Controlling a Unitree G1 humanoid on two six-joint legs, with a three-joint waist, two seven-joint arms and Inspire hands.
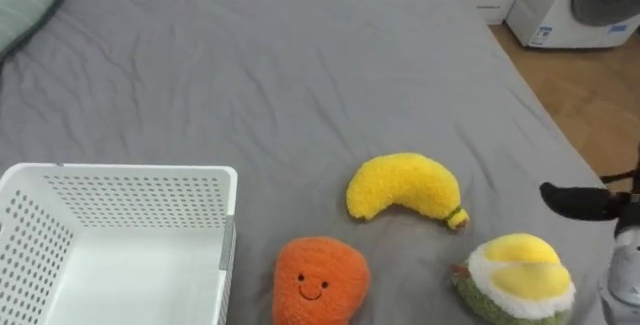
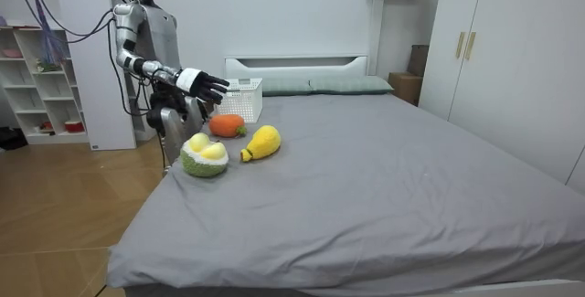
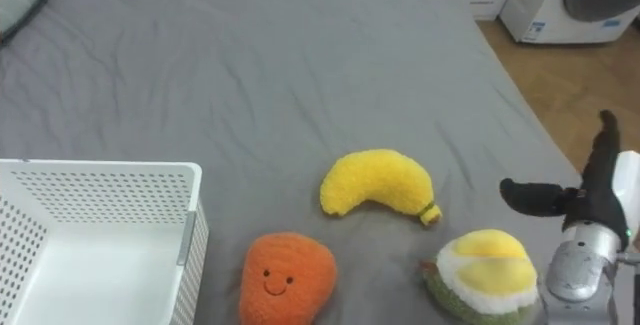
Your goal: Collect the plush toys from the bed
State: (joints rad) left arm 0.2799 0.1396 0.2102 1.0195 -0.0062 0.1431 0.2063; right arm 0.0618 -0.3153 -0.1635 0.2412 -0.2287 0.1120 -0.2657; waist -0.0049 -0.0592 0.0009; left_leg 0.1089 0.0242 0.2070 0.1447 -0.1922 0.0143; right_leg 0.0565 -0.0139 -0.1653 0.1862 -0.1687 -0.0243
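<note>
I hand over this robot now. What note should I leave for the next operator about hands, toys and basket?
Right hand: open, holding nothing, raised beside the green and yellow toy.
Banana toy, orange toy and green and yellow toy lie on the bed, to the right of the white basket.
Done: nothing; the basket's visible part is empty.
Left: all three toys to collect.

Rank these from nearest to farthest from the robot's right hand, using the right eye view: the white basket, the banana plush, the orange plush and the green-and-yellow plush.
1. Green-and-yellow plush, just left of the open right hand.
2. Banana plush, mid-bed.
3. Orange plush, further left, at the view's bottom edge.
4. White basket, far left.
</note>
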